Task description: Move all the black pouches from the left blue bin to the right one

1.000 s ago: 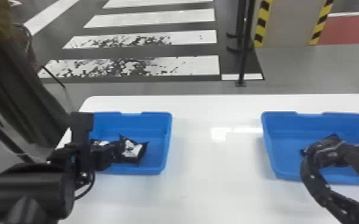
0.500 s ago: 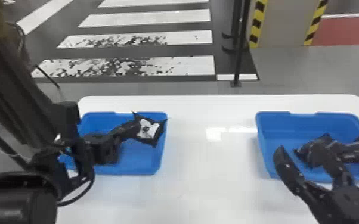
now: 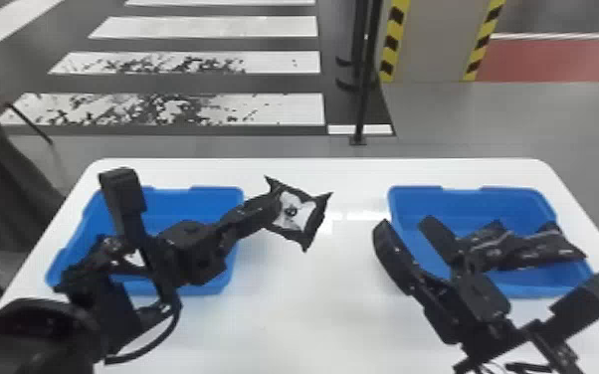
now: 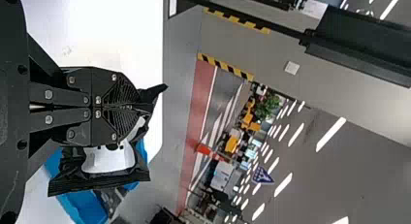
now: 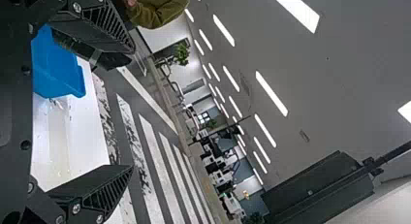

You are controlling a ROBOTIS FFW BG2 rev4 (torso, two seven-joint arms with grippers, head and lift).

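The left gripper [image 3: 274, 203] has carried a black pouch [image 3: 299, 214] out past the left bin's [image 3: 189, 203] three o'clock rim, clamping one side, probably so the rest stays free for release or handover. The right gripper [image 3: 405, 228], fingers spread, has shifted to the right bin's [image 3: 462, 203] nine o'clock, perhaps to receive it; other pouches [image 3: 537, 249] lie inside toward three.

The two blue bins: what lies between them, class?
In the head view, table, its surface bare. Above that stretch, the left claw holds a pouch; a finger of the right claw shows beside the right bin.
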